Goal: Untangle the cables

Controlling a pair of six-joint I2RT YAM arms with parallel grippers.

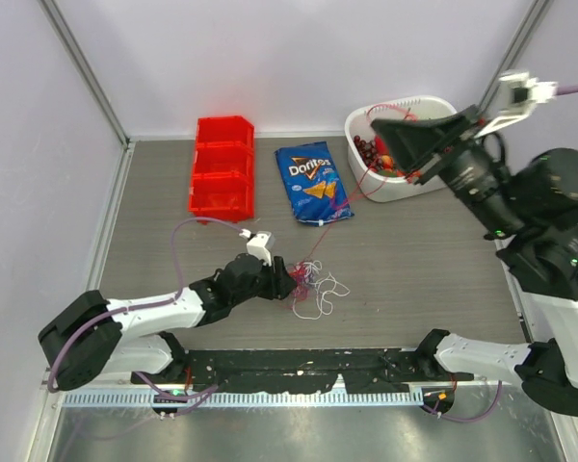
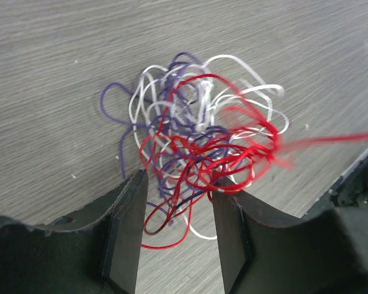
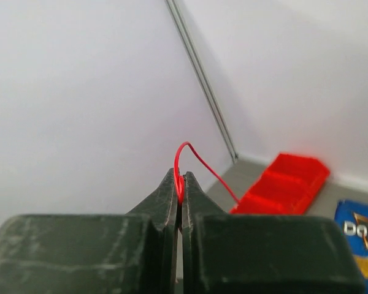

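Our right gripper [image 3: 180, 184] is clamped on the red cable [image 3: 196, 160] and raised high over the far right corner of the table [image 1: 443, 269], above the white basket [image 1: 409, 191]. From there the strand runs down past the Doritos bag [image 1: 313, 183] into the cables [image 2: 202, 153], which lie in a loose knot about mid-table, a little nearer the front edge. Our left gripper [image 2: 180, 184] sits low at the knot's left side with its jaws apart. A few red and white loops lie between the fingers, but we see nothing pinched.

We judge the step to be drawing the red strand free while the left side anchors the rest. To do it well, we close the left jaws on white and purple loops only. Catching red ones would let the pull tighten the knot. Then we pull slowly along the strand's own line and watch the bundle. If all of it drags across the surface, we ease off and re-grip.
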